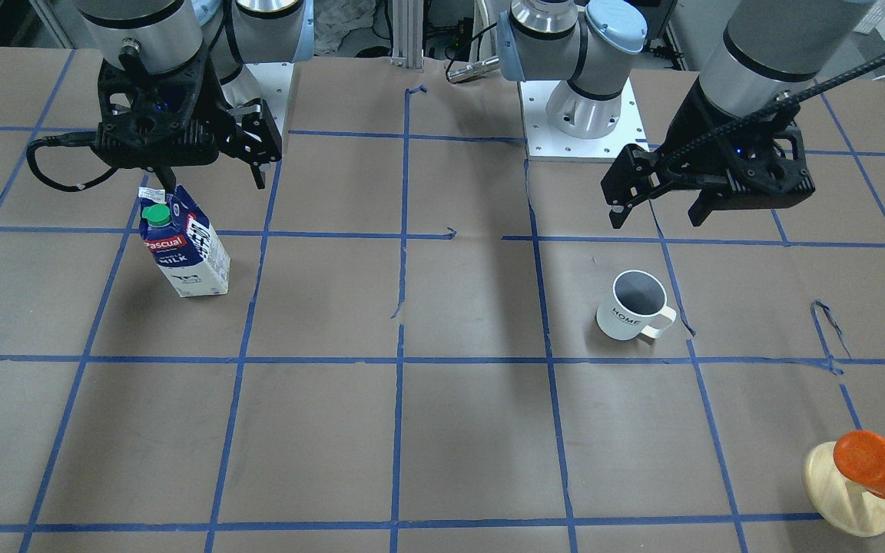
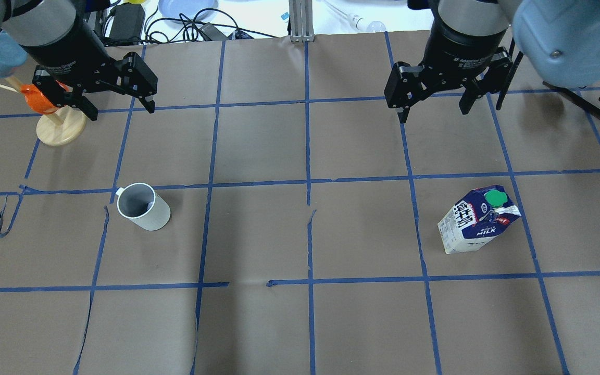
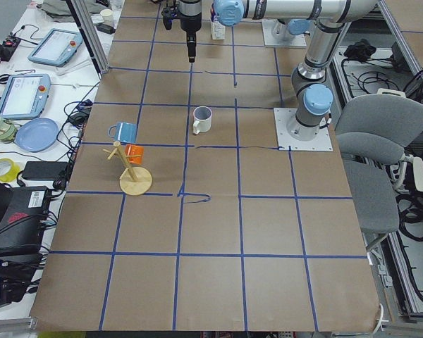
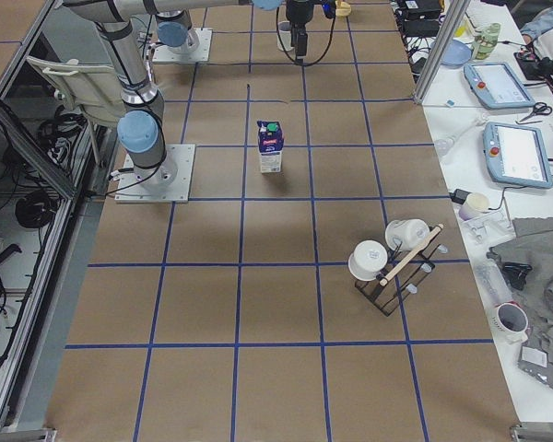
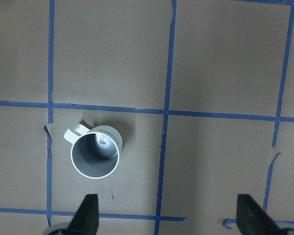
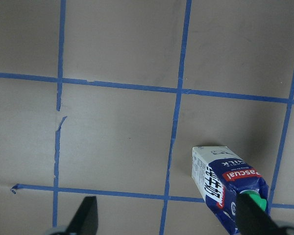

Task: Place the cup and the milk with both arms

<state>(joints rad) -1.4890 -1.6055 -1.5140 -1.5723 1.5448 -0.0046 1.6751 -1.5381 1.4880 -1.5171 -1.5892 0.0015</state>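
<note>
Wide-open, empty left jaws clear of cup (image 2: 142, 206), right jaws likewise clear of milk (image 2: 477, 220)

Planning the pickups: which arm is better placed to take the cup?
Left. The left gripper hangs open near the cup, which shows in its wrist view; the right gripper is open far off, by the milk.

My worktop (image 1: 473, 445) wears matt brown paper, a little wrinkled, with blue tape lines (image 1: 473, 359). The cup (image 1: 631, 307) looks smooth and glazed. The milk (image 1: 185, 250) is glossy printed carton with a plastic cap (image 1: 156, 215). My left gripper (image 2: 121, 110) and right gripper (image 2: 433, 113) are matt black plastic; the wooden disc (image 1: 842, 499) is pale, smooth.
</note>
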